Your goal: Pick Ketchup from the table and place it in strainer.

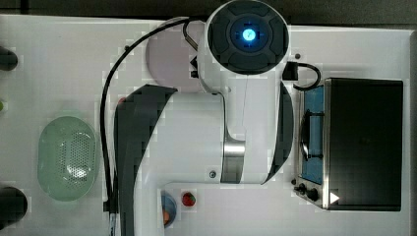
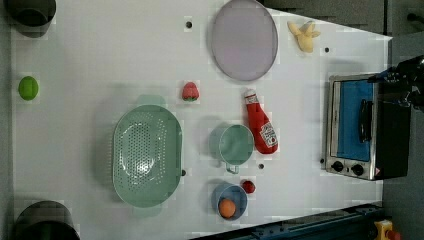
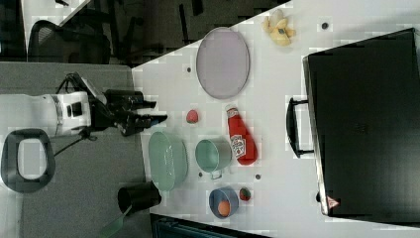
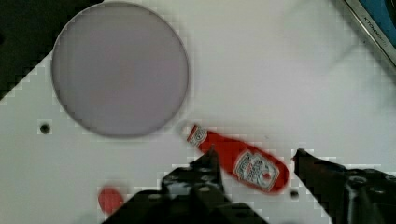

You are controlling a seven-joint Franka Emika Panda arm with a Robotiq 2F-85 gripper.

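Fingers apart, nothing held, high over the ketchup.

In the wrist view the fingers [image 4: 254, 156] sit spread above the ketchup bottle [image 4: 238, 161], which lies flat on the white surface [image 2: 100, 60]. In the left view the bottle [image 2: 260, 125] lies just beside the green mug [image 2: 232, 145], below the grey plate [image 2: 244, 39]; the strainer [image 2: 146, 156] sits empty past the mug on the left view's left.

In the left view, the ketchup bottle [image 2: 260, 123] is lying flat on the worktop [image 2: 100, 60], just right of the mug [image 2: 232, 145]; the strainer [image 2: 146, 156] is sitting left of the mug; the plate [image 2: 244, 39] is lying above the bottle; the oven [image 2: 362, 132] is standing far right.
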